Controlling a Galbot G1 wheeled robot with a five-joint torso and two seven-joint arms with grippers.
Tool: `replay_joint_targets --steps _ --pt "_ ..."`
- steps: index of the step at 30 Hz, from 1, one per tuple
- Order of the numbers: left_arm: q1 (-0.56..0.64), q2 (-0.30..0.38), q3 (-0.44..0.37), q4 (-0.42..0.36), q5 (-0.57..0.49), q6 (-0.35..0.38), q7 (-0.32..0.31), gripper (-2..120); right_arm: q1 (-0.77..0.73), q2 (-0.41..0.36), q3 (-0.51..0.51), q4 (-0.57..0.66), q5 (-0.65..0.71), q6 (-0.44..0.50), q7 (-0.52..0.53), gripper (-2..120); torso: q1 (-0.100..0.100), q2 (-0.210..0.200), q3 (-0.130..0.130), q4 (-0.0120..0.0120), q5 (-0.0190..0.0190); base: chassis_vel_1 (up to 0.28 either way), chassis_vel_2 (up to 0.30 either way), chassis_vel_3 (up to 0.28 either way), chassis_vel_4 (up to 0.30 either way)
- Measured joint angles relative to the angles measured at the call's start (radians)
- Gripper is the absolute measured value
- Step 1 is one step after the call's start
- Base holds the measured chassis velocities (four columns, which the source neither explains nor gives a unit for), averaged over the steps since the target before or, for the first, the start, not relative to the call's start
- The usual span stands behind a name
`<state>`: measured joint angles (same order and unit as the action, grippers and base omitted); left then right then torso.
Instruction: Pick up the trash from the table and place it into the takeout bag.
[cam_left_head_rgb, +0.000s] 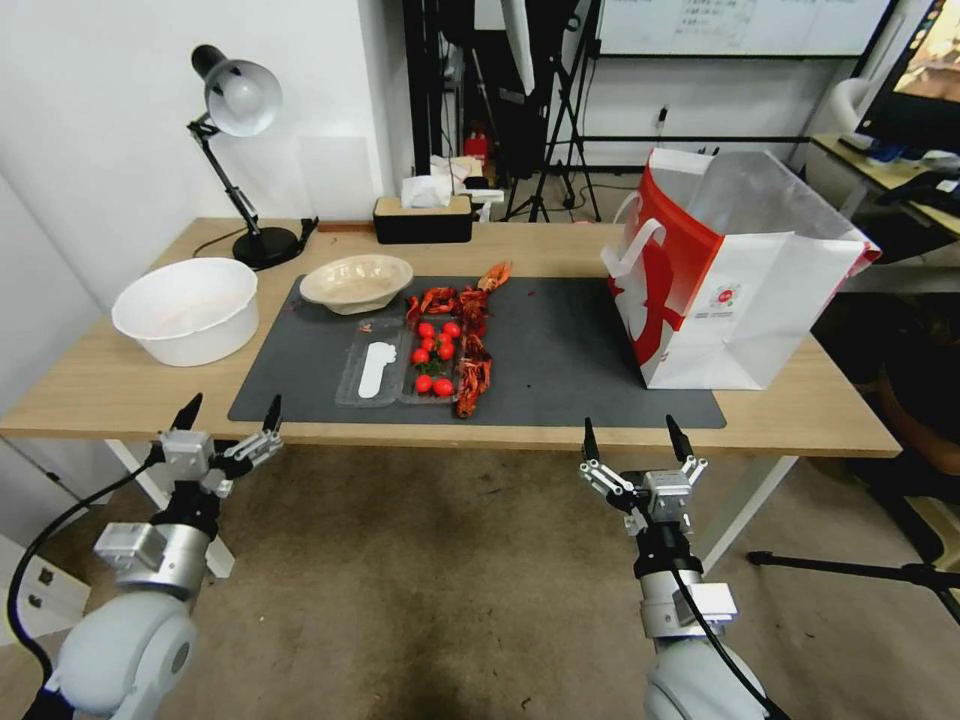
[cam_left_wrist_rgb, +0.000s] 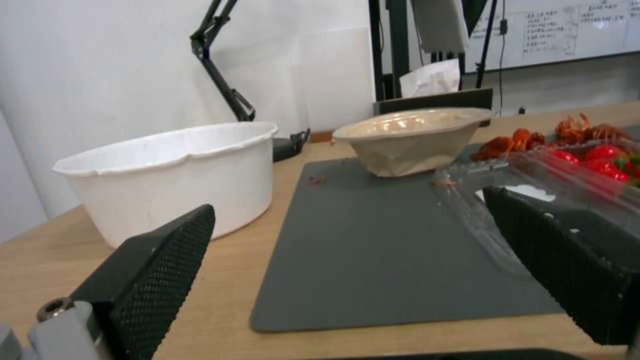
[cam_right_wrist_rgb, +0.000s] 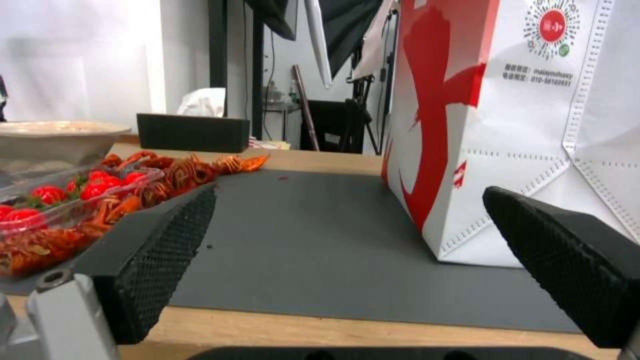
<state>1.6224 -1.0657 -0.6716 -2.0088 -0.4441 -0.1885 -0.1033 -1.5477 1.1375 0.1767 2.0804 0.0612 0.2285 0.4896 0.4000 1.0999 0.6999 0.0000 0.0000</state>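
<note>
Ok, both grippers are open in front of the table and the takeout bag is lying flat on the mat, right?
Not quite. In the head view the takeout bag stands upright on the mat, mouth open. The left gripper and right gripper are open in front of the table.

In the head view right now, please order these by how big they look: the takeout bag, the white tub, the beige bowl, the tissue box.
1. takeout bag
2. white tub
3. beige bowl
4. tissue box, which stands farther back, so its rank is less sure.
</note>
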Motion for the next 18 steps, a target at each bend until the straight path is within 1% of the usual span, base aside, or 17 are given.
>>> replay_joint_targets --steps 18 --pt "0.020 -0.022 0.011 0.037 0.030 -0.043 0.003 100 -0.017 0.005 0.000 -0.015 0.001 0.005 0.009 100 0.000 0.000 0.000 0.0000 0.0000 0.000 0.000 0.000 0.000"
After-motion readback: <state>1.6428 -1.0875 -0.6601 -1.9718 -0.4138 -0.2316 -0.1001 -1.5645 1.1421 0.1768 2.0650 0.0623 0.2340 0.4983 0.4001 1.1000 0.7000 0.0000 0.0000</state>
